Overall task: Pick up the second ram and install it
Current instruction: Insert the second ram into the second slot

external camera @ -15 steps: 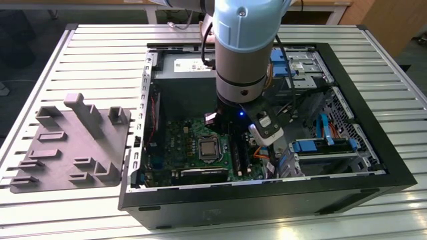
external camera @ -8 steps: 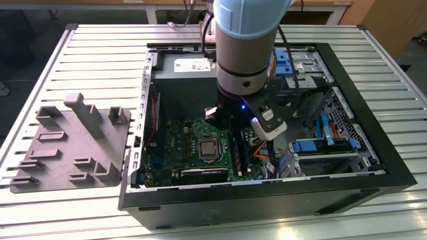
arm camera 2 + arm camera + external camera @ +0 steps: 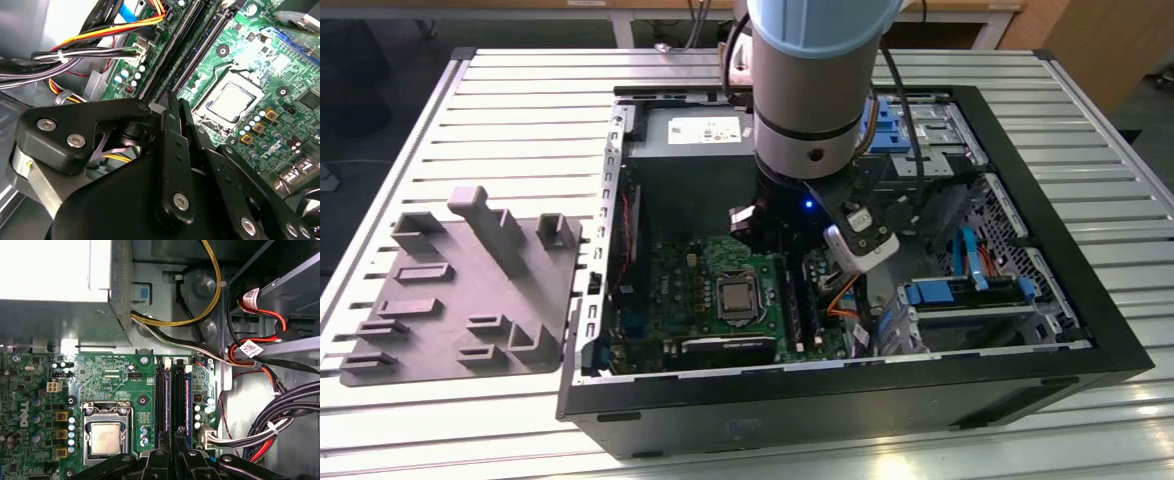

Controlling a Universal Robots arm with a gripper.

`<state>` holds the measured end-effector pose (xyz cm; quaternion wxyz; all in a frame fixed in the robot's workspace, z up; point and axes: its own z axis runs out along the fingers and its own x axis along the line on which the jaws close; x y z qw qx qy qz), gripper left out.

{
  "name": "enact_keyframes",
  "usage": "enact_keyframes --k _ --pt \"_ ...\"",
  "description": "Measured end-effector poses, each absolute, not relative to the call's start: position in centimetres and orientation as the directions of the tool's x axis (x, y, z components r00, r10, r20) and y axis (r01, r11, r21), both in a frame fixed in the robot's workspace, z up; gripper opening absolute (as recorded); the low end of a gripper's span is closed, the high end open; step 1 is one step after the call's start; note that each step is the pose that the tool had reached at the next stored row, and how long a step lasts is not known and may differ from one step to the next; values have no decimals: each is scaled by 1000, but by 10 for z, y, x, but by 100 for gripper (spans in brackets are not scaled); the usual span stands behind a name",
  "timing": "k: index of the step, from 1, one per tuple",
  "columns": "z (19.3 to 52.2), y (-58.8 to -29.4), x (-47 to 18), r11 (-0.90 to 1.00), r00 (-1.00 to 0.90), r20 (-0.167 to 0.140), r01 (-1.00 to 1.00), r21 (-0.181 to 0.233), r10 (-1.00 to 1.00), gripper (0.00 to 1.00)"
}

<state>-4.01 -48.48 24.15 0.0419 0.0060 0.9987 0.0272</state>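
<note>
Gripper (image 3: 176, 102) first, since it sits right up against the lens in both wrist views: black fingers pinched nearly together, tips just over the long black slots (image 3: 161, 400) on the green motherboard (image 3: 115, 380). I honestly can't tell if anything thin is caught between them. A dark memory stick (image 3: 182, 400) (looks like the second one) stands on edge in the slot line straight ahead of the fingertips, just beside the silver processor (image 3: 105, 437). In the exterior view the arm (image 3: 814, 90) reaches down into the open computer case (image 3: 854, 400) mid-frame, and the grey tray (image 3: 454, 290) lies well apart on the exterior view's left.
</note>
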Motion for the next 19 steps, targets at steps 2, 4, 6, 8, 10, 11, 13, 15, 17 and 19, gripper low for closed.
enact_keyframes --k 2,4,6,8,10,11,13,15,17,19 --pt "242 -485 -40 998 -996 -83 10 55 14 19" --pt "242 -485 -40 998 -996 -83 10 55 14 19" --pt "242 -485 -40 998 -996 -84 10 55 14 19" --pt "242 -485 -40 998 -996 -84 10 55 14 19" --pt "242 -485 -40 998 -996 -84 10 55 14 19" --pt "242 -485 -40 998 -996 -84 10 55 14 19" --pt "242 -485 -40 998 -996 -84 10 55 14 17" --pt "242 -485 -40 998 -996 -84 10 55 14 11" --pt "242 -485 -40 998 -996 -84 10 55 14 11" --pt "242 -485 -40 998 -996 -84 10 55 14 11"
